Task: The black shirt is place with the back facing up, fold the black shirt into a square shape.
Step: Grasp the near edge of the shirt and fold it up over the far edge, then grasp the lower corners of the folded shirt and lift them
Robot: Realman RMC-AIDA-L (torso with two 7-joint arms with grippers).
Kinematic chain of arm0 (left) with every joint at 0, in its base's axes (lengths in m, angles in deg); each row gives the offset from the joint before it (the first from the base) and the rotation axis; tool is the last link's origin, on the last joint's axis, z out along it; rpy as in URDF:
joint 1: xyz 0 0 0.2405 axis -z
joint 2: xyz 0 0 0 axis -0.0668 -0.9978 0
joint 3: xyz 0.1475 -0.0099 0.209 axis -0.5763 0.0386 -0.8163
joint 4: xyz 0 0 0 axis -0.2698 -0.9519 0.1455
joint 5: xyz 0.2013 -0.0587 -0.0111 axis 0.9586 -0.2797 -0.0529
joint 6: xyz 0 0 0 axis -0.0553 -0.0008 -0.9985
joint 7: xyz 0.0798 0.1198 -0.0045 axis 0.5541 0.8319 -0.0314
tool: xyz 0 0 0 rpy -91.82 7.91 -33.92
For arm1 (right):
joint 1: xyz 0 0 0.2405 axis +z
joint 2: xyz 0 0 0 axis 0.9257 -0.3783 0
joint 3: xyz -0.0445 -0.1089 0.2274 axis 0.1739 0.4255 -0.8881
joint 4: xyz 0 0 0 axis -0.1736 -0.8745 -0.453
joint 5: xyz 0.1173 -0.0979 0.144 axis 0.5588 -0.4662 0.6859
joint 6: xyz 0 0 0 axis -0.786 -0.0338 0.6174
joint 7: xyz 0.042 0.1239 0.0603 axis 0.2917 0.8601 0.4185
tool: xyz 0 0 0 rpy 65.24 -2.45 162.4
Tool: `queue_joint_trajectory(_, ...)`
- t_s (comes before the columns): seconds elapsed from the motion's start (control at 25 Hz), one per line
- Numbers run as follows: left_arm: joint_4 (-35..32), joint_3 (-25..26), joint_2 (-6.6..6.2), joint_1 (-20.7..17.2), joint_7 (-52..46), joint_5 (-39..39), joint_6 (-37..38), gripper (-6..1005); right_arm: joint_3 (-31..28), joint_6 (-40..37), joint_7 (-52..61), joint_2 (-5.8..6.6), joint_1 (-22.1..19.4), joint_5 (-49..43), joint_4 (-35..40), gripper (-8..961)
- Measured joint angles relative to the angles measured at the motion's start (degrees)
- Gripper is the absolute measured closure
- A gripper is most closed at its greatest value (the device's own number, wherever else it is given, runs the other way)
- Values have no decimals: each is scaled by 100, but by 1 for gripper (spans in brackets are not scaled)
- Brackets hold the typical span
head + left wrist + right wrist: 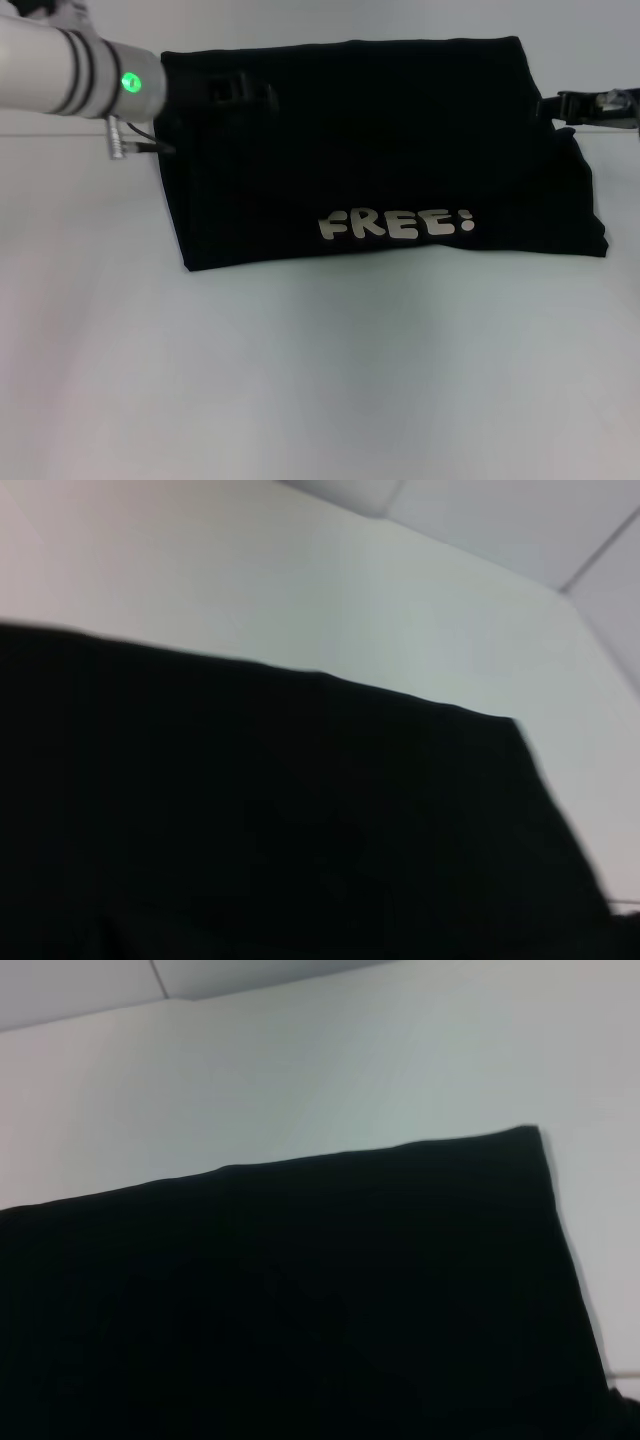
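- The black shirt (pixel 370 150) lies on the white worktop (pixel 320 380), folded into a wide band that runs from left to right across the far half of the head view.
- White block letters reading "FREE" (pixel 395 224), with a mark after them, show on the upper layer of the cloth, close to its near edge and slightly right of the middle.
- The near edge of the shirt slopes a little, and at the right end a lower layer sticks out past the layer above it, down to a blunt corner.
- The left arm (pixel 70 70) reaches in from the upper left, a green light glowing on its pale wrist; a plug and cable hang just below it.
- The left claw (pixel 238 92) sits at the far left corner of the shirt, black against black cloth, so whether its fingers are apart or together cannot be told.
- The right claw (pixel 585 105) comes in from the right edge, at the far right corner of the shirt; how its fingers stand cannot be told either.
- In the left wrist view the shirt (pixel 280 820) fills the lower part as a flat dark sheet with one straight edge and one corner against the pale worktop (pixel 330 590).
- The right wrist view shows the shirt (pixel 300 1310) in much the same way, with the worktop (pixel 330 1070) beyond it.
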Motion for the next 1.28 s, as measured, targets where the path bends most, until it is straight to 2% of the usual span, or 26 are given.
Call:
queue_joint_trajectory(0.04,-3,98,-86,-93,115,-263,247,605,-51,-188,43,23,-28,-1,103,509)
queue_joint_trajectory(0.2,18,396,-205,-465,497,-691,632,452,-125,-868,294,170,-46,-36,282,309)
queue_joint_trajectory(0.32,48,715,-249,-766,830,-710,1003,331,-127,-1365,539,333,12,-42,354,264)
queue_joint_trajectory(0.4,81,1025,-262,-979,1197,-709,1253,250,-173,-1617,615,386,28,-42,477,234)
queue_joint_trajectory(0.6,117,1459,-270,-1269,2207,-685,1689,251,-465,-2141,665,447,7,-43,689,234)
queue_joint_trajectory(0.8,392,1412,-174,-1404,2710,-608,1325,251,-772,-2344,657,495,-61,-46,726,234)
queue_joint_trajectory(1.04,846,1400,-157,-1402,1602,-578,754,250,-865,-2463,666,540,-137,-46,730,234)
queue_joint_trajectory(1.28,1016,1402,-131,-1392,1459,-661,599,278,-879,-2453,660,557,-196,-46,735,234)
